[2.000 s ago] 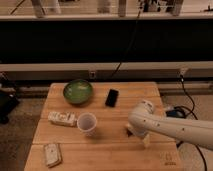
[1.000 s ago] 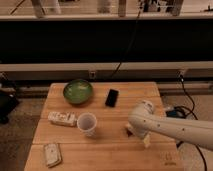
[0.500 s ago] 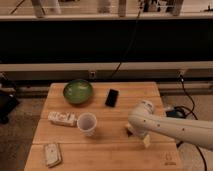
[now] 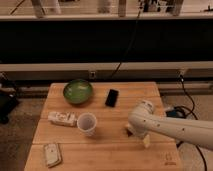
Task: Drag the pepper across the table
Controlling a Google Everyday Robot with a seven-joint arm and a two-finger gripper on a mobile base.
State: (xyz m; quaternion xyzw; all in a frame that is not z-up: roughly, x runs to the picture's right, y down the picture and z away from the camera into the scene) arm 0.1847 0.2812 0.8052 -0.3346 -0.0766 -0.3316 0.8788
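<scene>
The light wooden table (image 4: 107, 150) fills the lower middle of the camera view. My arm reaches in from the right, and my gripper (image 4: 138, 135) is down at the tabletop on the right half, right of the white cup (image 4: 87, 123). A small dark shape (image 4: 129, 132) shows at the gripper's left edge, touching the wood; it may be the pepper, mostly hidden by the gripper.
A green bowl (image 4: 77, 91) stands at the back left, with a black phone (image 4: 112, 97) to its right. A white packet (image 4: 62, 118) lies left of the cup. Another pale packet (image 4: 51, 154) lies at the front left corner. Cables hang behind the table.
</scene>
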